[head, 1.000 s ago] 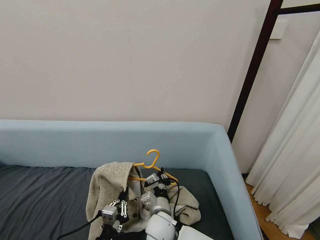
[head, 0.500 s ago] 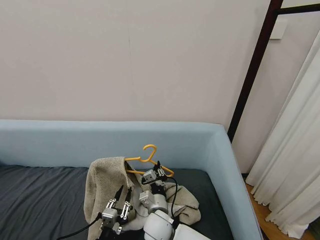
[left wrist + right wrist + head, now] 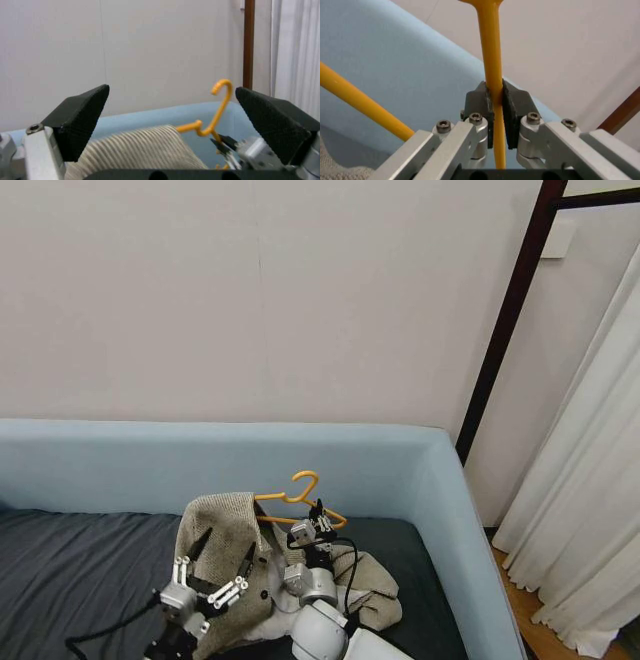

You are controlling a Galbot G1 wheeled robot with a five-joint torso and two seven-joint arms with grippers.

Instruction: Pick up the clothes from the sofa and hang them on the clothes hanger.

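Beige knit garment point(image 3: 215, 518), lower centre: soft, floppy, light. R end effector point(image 3: 495, 99) pinches stiff yellow hanger point(image 3: 489, 45) at right shoulder; L end effector point(image 3: 226, 545) spread alongside.

Smooth, glossy hanger point(image 3: 491, 45) — ribbed, matt knit garment point(image 3: 145, 150)

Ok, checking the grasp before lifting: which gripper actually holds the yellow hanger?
The right gripper, shut on the rod of the yellow hanger; the left gripper is open near the beige sweater, holding nothing.
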